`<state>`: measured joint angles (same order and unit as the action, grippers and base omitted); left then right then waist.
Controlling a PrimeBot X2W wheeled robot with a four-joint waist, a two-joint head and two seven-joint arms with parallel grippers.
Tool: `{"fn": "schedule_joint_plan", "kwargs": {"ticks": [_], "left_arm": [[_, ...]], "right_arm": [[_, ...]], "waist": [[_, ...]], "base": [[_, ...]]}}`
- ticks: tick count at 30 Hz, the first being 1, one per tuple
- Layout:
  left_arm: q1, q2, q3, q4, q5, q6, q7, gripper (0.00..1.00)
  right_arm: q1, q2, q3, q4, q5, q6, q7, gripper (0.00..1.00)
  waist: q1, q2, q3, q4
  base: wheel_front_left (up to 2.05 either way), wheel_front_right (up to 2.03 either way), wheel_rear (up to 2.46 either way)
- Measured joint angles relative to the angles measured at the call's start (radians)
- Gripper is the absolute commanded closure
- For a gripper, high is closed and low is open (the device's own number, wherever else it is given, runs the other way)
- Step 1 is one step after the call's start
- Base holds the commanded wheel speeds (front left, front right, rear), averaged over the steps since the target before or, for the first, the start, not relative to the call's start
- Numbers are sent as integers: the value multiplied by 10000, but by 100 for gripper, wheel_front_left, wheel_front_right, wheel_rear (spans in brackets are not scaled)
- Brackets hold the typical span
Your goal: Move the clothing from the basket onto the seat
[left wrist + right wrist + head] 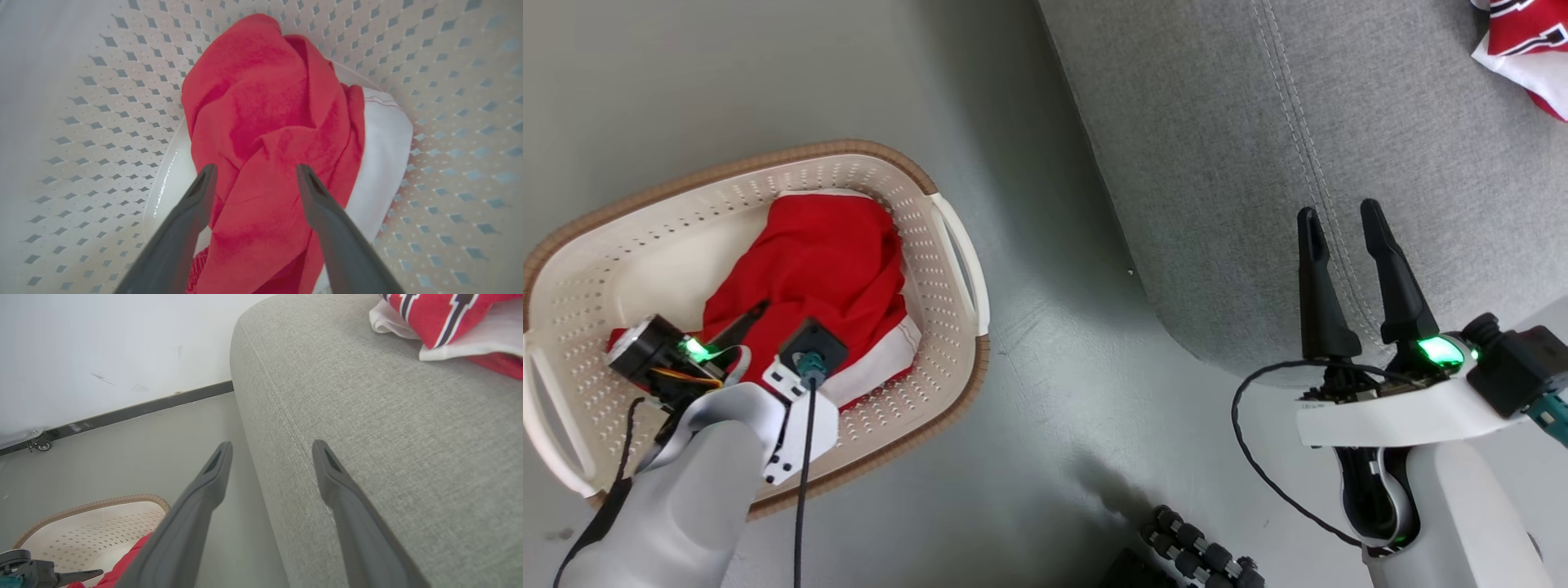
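Left wrist view: clothing (265, 122) beneath claw (255, 168)

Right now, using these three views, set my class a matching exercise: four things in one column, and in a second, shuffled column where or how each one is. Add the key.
Column A
1. left gripper
2. right gripper
3. mostly red garment
4. garment with dark markings

Column B
a. lying on the seat
b. open, reaching into the basket
c. open, at the seat's edge
d. bunched in the basket

Pairs: 1-b; 2-c; 3-d; 4-a
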<state>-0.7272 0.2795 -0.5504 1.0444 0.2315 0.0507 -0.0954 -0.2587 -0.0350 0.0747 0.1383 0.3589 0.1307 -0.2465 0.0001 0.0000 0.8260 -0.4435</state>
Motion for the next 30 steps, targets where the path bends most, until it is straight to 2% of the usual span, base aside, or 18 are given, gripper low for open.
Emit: {"fn": "schedule_joint_plan", "kwargs": {"ticks": [5,16,28,30], "left_arm": [[-121,347,130,336,0,171,232,0],[-432,619,102,660,111,337,520,0],[-621,433,-128,1135,299,370,1106,1],[-627,372,-142,1206,297,303,1220,51]], "right_arm": [[-202,-2,255,263,109,0,-4,0],[-639,0,370,274,334,0,-13,0],[-805,0,441,276,460,0,-13,0],[-918,0,443,282,460,0,-13,0]], "waist": [[0,0,227,-247],[0,0,529,-582],[0,0,707,-771],[0,0,708,-780]], "base": [[0,0,0],[0,0,0],[0,0,0],[0,0,0]]}}
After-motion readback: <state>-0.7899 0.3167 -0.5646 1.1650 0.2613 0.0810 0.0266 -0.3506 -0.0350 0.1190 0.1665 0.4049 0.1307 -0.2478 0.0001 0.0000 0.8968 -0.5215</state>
